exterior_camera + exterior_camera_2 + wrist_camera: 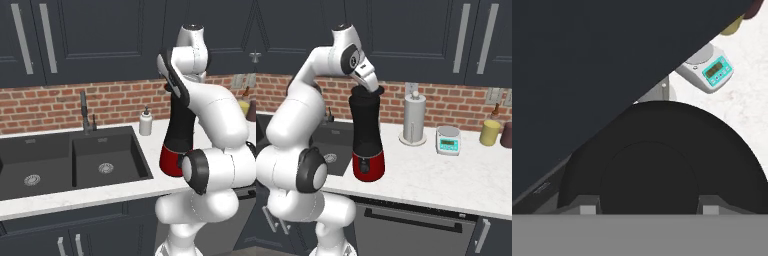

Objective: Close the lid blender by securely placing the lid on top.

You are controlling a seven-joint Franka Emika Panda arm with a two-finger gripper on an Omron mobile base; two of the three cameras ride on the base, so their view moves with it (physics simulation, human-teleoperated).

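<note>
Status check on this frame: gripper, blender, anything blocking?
Gripper shut, right at the blender jar's top. Blender upright on counter. Nothing blocking.

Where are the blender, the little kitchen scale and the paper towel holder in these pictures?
blender (367, 131): right base view, on the black jar.
kitchen scale (448, 139): right base view, on its body.
paper towel holder (414, 119): right base view, on the roll.

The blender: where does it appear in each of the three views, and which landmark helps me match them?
Left base view: blender right of centre, partly behind the white arm.
Right base view: left of centre, gripper at its top.
Hand view: its round black top at lower centre.
Shared landmark: the kitchen scale in the right base and hand views.
</note>
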